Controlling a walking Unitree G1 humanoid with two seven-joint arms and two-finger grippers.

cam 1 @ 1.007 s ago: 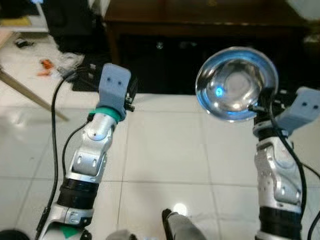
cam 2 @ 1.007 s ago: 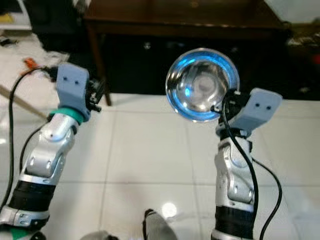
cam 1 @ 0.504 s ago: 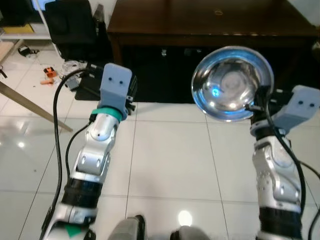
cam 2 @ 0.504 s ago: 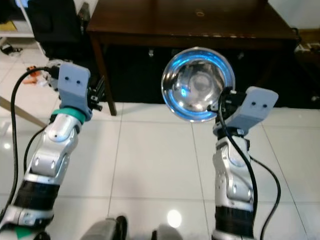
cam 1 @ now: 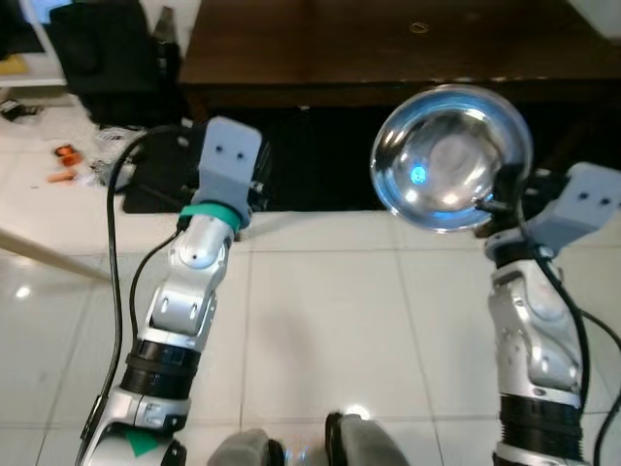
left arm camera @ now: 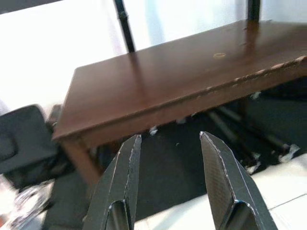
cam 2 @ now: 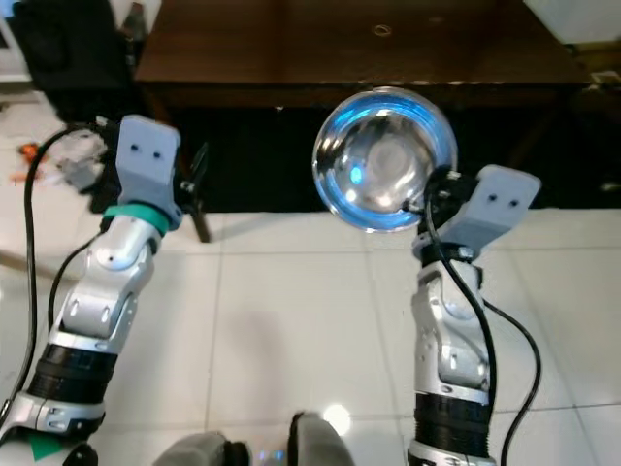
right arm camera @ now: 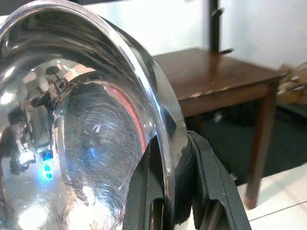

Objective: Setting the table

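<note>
My right gripper (right arm camera: 172, 191) is shut on the rim of a shiny steel bowl (cam 1: 450, 157), which it holds up on edge, hollow side toward my head. The bowl (cam 2: 384, 161) hangs in front of a dark brown wooden table (cam 1: 388, 39) that stands ahead of me. My left gripper (left arm camera: 168, 139) is raised at the left, open and empty, its fingers (left arm camera: 218, 167) pointing at the table's (left arm camera: 168, 76) near edge. A small round mark (cam 2: 382, 30) lies on the tabletop.
White glossy floor tiles (cam 1: 320, 320) lie under my arms. A black chair or bag (cam 1: 107, 49) and scattered small orange items (cam 1: 63, 155) sit at the far left. A pale slanted bar (cam 1: 49, 254) crosses the floor at left. Table legs (right arm camera: 259, 158) stand ahead.
The whole view has shifted as I moved closer to the table; more of its top shows. The right gripper still holds the bowl, the left stays raised and open.
</note>
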